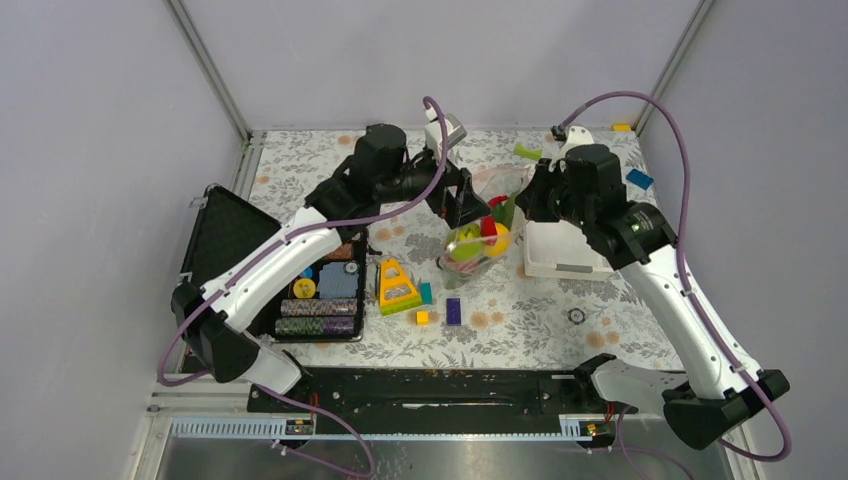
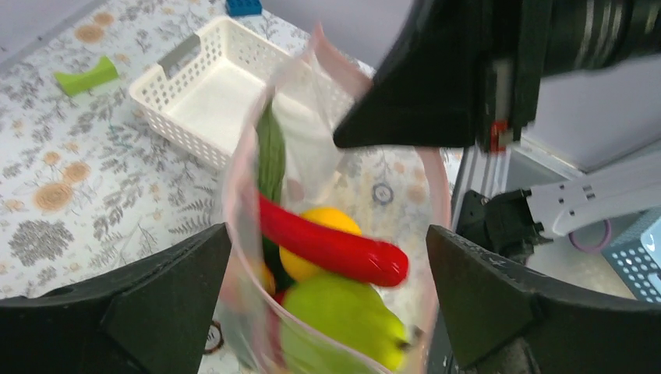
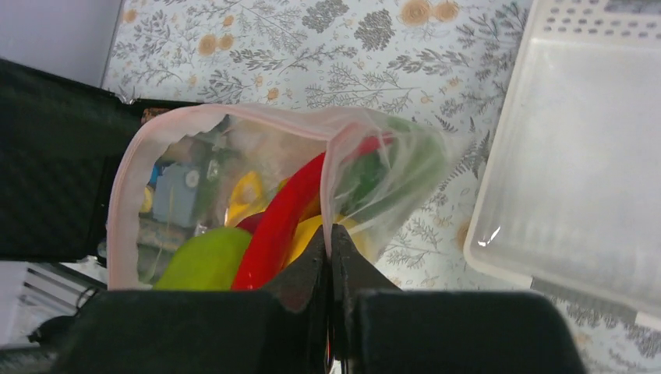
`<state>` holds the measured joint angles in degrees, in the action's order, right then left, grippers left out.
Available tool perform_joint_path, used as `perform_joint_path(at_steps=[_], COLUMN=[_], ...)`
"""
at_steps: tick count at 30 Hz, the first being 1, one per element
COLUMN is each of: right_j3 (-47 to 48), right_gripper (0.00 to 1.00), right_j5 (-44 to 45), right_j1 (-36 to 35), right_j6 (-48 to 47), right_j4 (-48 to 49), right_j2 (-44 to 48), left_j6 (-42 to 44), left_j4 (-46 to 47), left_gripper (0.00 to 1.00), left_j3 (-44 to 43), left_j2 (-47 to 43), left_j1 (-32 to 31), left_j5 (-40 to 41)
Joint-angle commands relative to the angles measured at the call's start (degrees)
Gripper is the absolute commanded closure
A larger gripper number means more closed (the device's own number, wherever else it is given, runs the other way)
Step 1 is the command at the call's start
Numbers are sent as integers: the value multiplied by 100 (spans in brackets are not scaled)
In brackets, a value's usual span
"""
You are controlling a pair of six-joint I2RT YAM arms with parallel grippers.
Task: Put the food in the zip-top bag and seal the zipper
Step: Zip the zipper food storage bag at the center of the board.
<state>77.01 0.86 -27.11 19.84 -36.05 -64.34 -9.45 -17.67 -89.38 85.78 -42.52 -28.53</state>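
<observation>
The clear zip-top bag (image 1: 470, 245) hangs open-mouthed between both grippers. Inside it are a long red piece (image 2: 335, 249), a yellow round fruit (image 2: 323, 222), a green fruit (image 2: 343, 319) and a dark green cucumber (image 2: 271, 156). My right gripper (image 3: 331, 238) is shut on the bag's mouth edge, pinching the pinkish-red zipper (image 3: 117, 210) strip; it shows in the top view (image 1: 522, 205). My left gripper (image 2: 327, 234) is open, its jaws straddling the bag's mouth, one finger (image 2: 156, 304) on each side. In the top view the left gripper (image 1: 462, 205) is at the bag's upper left.
A white slotted basket (image 1: 560, 250) stands right of the bag. A black case (image 1: 235, 240) with chips lies at left. A yellow triangular toy (image 1: 397, 287) and small bricks (image 1: 453, 311) lie in front. A green piece (image 1: 527, 152) and a blue brick (image 1: 639, 179) lie at the back.
</observation>
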Motion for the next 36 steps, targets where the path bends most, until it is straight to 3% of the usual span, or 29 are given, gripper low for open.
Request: perform_joint_path(at_steps=[1,6,12,17,20,25,36], right_j3=[850,1246,1247,1129,1070,915,798], right_gripper=[100,100,100,100,100,100,100], right_j5=[546,987,1092,1341,1428,1466,1462], right_j1=[-30,-31,-30,-30,-31,-30,-30], right_j6=[974,1109,1118,1300,1370,1317,1371], right_j4=[-885,-1101,-1257,-1263,-1206,-1157,-1130], right_j2=[-297,-512,-621,-607,-580,-478,-433], left_j6=[244,909,652,341,237,19,-215], left_j4=[528,861,1600,2175,2759,3588,4329], left_gripper=[1,1,1,3,14,32,39], left_j3=[714,2014,3189,3710,3968,4266,4161], left_j2=[-781,-1705,-2409,-2495,-2384,-2312,-1817], left_j1=[-253,-860,-884,-898,-939,-941,-935], left_j5=[-80,1479,2181,1720,1292,1587,1249])
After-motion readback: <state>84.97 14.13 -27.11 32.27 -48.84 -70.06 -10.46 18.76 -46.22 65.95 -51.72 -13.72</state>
